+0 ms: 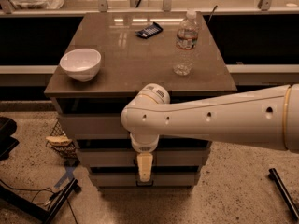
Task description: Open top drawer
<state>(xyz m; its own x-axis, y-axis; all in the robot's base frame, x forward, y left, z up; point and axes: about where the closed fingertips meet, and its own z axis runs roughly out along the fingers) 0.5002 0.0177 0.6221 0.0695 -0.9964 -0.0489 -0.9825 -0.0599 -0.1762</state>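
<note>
**Top drawer shut, gripper hanging way down low**

So the top drawer (88,126) sat right under the brown tabletop (121,71), first of three pale grey fronts stacked on the cabinet, and it looked pushed in. Only the left part of its front showed, because the big white arm (210,120) reached in from the right and cut straight across the middle. I couldn't see its handle at all behind that arm.

The gripper (144,168) pointed straight down from the wrist, well below the top drawer. It hung in front of the middle drawer (105,157), with its tip down at the bottom drawer (112,178). Honestly couldn't tell if it was spread or pressed together, it just looked like one cream-coloured piece from here. Whether it touched anything, no idea either.

Up on the tabletop there was a white bowl (80,63) near the left edge, a clear water bottle (185,43) standing upright over on the right, and a small dark flat object (149,30) towards the back between them. Down on the speckled floor (233,195), a wire basket (60,141) sat just beside the cabinet on the left.
</note>
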